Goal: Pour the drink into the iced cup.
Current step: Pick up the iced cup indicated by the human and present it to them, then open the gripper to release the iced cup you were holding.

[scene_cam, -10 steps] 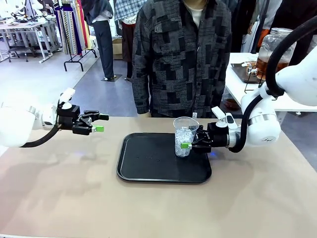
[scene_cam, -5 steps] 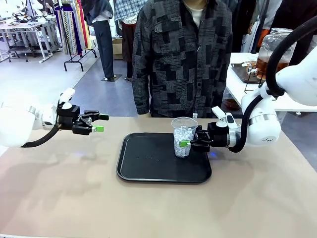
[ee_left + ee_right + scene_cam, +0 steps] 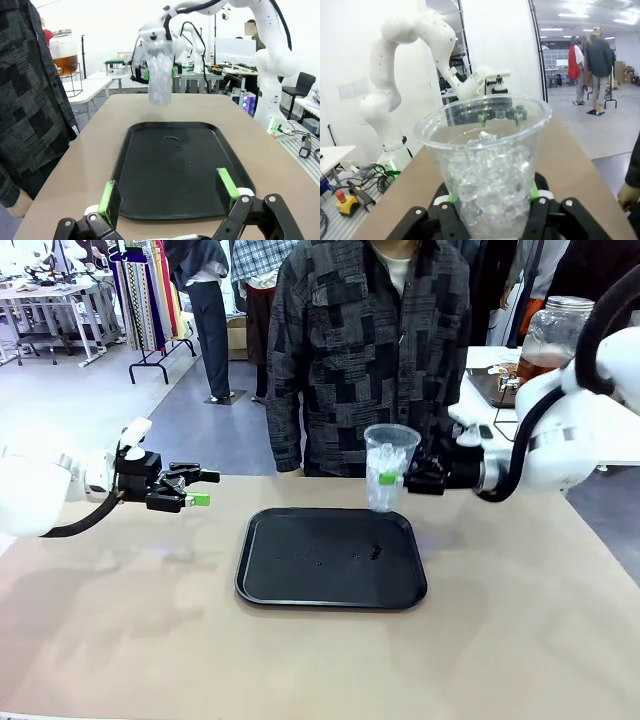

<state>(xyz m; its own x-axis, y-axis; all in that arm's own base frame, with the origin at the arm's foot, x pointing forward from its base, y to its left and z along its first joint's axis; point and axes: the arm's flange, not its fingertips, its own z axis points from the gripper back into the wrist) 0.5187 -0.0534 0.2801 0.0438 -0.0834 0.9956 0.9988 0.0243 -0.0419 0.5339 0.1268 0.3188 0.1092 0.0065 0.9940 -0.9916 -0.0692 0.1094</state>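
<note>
**Right gripper pinches the iced cup in the air over the tray**

Nearest to us, the beige table is bare at its front edge. On the middle of it lies a black tray with rounded corners. A few small specks are on the tray, and we cannot tell what they are.

At the left side, the left gripper hovers above the table, well apart from the tray. Its fingers are spread wide and hold nothing. In its wrist view we see the two green pads far from each other, with the tray between them farther off.

Over the far edge of the tray, the right gripper comes in from the right side. Its two fingers press on the sides of the clear plastic cup, which is upright and filled with ice cubes. The bottom of the cup does not touch the tray.

Just behind the table stands a person in a dark patterned shirt.

Farther to the right, a large glass jar stands on a white side table, partly hidden by the right arm. The drink, amber-brown, is inside this jar, well apart from the cup.
</note>
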